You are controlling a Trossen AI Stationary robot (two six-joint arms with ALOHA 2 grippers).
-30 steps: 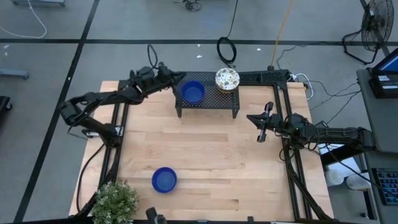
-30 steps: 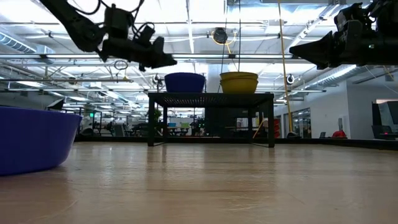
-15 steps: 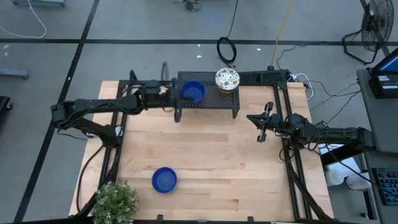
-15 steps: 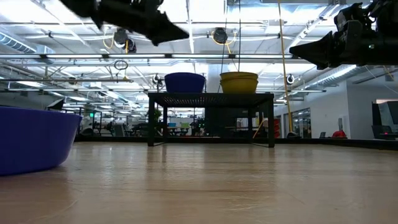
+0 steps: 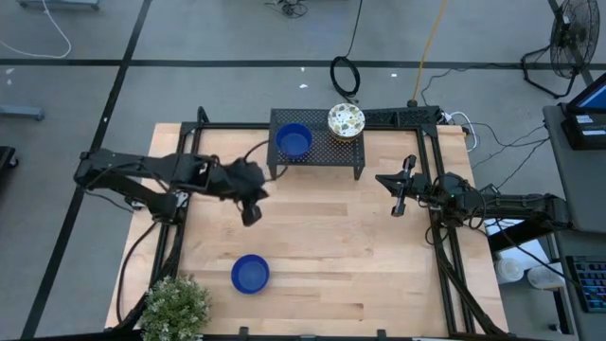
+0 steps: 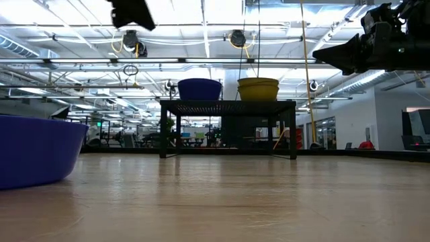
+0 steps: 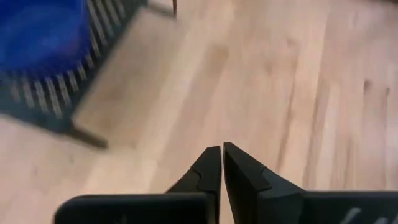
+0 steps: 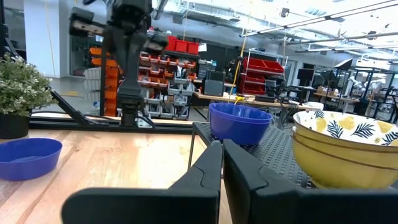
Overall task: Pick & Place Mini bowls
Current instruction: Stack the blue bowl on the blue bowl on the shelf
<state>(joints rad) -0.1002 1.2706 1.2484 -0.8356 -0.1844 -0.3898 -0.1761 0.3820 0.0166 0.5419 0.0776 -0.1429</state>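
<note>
A black mesh rack (image 5: pixel 317 152) at the table's far side bears a blue mini bowl (image 5: pixel 294 141) on its base and, at its far right corner, a floral mini bowl (image 5: pixel 346 121) with a yellow outside (image 6: pixel 258 89). Another blue mini bowl (image 5: pixel 250 274) rests on the wood near the front left. My left gripper (image 5: pixel 251 219) hangs shut over bare wood in front of the rack's left end, slanting down, with nothing in it (image 7: pixel 222 149). My right gripper (image 5: pixel 382 178) waits shut at the right side, pointing toward the table's left (image 8: pixel 222 146).
A potted plant (image 5: pixel 175 305) stands at the near left corner. Black frame rails (image 5: pixel 445 246) run along the table's left and right sides. Open wood (image 5: pixel 331 246) lies between the rack and the near edge.
My left gripper has swung away from the blue bowl on the rack, going toward the table's near edge. It has turned from pointing along the rack to slanting down over the wood. The bowl stays on the rack.
</note>
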